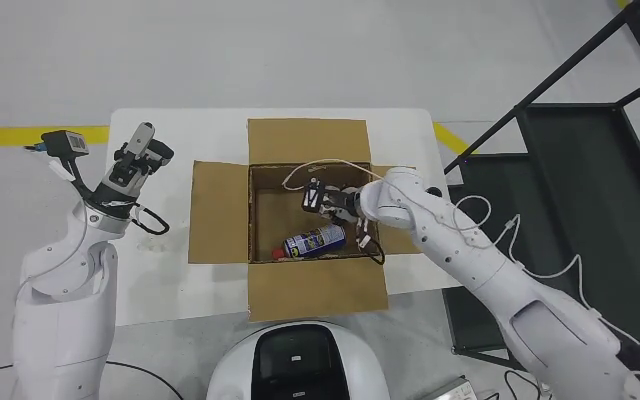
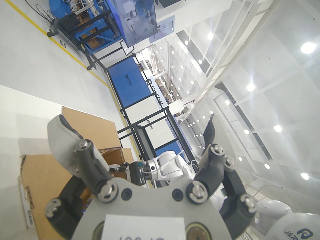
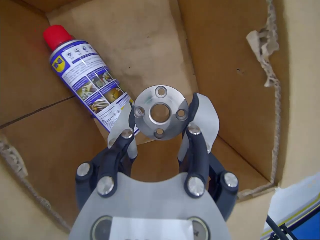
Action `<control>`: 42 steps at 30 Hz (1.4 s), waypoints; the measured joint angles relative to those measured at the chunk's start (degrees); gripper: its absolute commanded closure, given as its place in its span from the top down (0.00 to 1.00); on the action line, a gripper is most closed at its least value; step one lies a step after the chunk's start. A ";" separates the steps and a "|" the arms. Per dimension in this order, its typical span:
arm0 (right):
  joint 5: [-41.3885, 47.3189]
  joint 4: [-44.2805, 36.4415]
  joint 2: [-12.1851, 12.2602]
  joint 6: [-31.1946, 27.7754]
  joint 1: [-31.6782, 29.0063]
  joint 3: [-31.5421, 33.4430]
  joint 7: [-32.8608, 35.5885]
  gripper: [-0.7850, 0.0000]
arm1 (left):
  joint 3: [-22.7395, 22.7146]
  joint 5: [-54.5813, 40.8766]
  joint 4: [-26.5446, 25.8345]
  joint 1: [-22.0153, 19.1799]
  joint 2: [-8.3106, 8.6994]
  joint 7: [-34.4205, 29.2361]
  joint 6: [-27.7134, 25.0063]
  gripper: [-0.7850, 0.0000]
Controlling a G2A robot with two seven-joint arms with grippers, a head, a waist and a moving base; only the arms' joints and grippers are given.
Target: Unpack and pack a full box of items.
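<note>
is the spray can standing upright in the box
No, the spray can lies on its side on the floor of the box, near the metal ring gripped in the right hand.

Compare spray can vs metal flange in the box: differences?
The spray can lies on its side on the floor of the cardboard box, untouched; the metal flange is clamped in the right gripper. The spray can is a long printed cylinder with a red cap; the metal flange is a flat bare disc with holes. Both are inside the box.
</note>
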 measured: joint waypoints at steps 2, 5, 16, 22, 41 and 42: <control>0.03 3.33 -1.26 0.40 1.73 -2.24 0.63 0.00 | 0.00 0.00 0.00 0.00 0.00 0.00 0.00 1.00; -0.13 7.09 -2.85 1.20 3.82 -4.67 1.50 0.00 | 0.00 0.00 0.00 0.00 0.00 0.00 0.00 1.00; 1.02 16.52 -7.17 0.77 7.71 -9.38 0.64 0.02 | 0.00 0.00 0.00 0.00 0.00 0.00 0.00 1.00; 1.02 20.09 -8.85 -0.01 8.81 -10.60 -1.14 1.00 | 0.00 0.00 0.00 0.00 0.00 0.00 0.00 1.00; 0.37 -5.88 0.76 -9.87 -6.15 9.63 -7.60 1.00 | 0.00 0.00 0.00 0.00 0.00 0.00 0.00 1.00; 0.95 -8.70 1.73 -10.83 -8.38 12.33 -8.19 1.00 | 0.00 0.00 0.00 0.00 0.00 0.00 0.00 1.00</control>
